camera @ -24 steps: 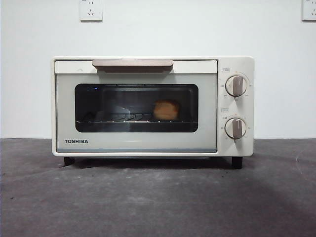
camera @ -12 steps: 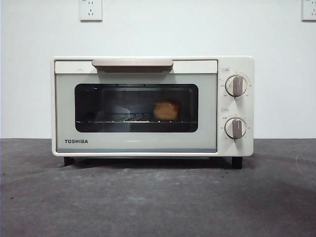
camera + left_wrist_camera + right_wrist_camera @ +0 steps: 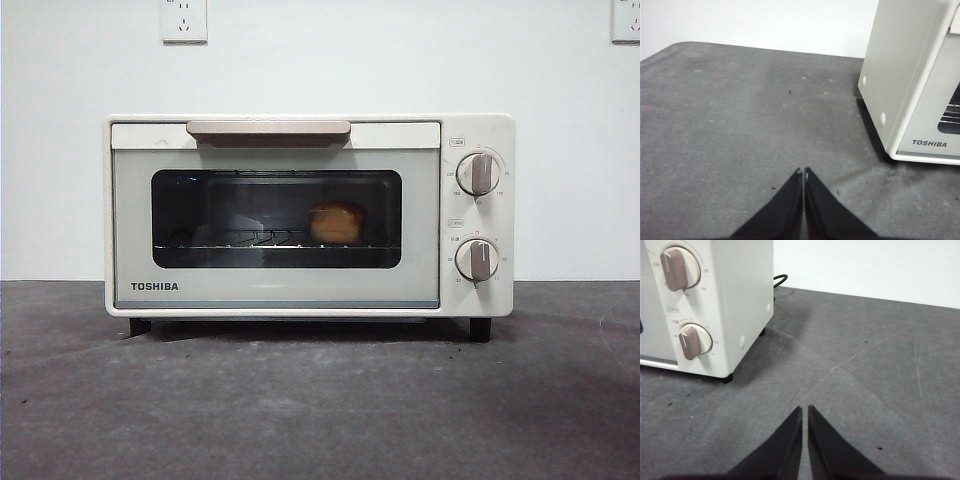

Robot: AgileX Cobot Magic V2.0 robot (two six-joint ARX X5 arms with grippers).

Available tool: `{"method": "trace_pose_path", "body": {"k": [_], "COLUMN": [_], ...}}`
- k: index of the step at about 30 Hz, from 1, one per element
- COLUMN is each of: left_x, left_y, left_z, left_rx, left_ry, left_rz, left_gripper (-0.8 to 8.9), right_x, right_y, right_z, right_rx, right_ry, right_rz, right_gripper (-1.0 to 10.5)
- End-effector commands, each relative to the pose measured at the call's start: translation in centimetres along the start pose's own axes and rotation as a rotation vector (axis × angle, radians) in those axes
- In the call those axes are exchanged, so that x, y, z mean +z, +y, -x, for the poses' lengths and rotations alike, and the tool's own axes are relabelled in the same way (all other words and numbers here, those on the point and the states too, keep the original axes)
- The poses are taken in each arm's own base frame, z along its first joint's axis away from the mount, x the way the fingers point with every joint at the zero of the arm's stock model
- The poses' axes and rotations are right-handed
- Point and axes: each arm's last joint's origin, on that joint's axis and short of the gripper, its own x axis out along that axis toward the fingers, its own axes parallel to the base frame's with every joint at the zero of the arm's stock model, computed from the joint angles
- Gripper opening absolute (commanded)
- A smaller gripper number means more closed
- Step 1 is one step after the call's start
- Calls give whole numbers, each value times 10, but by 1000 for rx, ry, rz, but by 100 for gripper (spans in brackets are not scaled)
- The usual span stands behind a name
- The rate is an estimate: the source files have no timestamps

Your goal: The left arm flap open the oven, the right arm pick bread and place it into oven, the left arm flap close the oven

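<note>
Front view: closed oven [image 3: 300, 215] holds bread [image 3: 336, 223] on rack.

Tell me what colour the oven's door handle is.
Taupe, a muted pinkish brown. The handle runs along the top of the cream oven door, clearest in the front view.

Bread [image 3: 335, 222] inside oven [image 3: 275, 290], right of centre

Table [image 3: 320, 410]: dark grey, matte, faintly scuffed and speckled, running back to a white wall.
On it: cream-white TOSHIBA oven [image 3: 300, 295], door shut, standing on short black feet.
</note>
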Motion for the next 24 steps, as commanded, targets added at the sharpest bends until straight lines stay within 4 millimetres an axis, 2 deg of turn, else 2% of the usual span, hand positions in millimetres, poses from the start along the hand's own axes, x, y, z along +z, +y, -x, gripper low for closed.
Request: {"method": "trace_pose_path", "body": {"k": [1,24], "left_x": [-6,-6], "left_y": [1,1], "left_z": [-2,-2], "left_rx": [4,4], "left_ry": [8,8], "left_rz": [-1,-1], "left_gripper": [10,10], "right_x": [-1,-1], "right_y": [0,0], "right_z": [0,0], "right_rx": [-1,0], "right_ry": [-4,-3], "right_rz": [8,8], "right_gripper": [16,16]}}
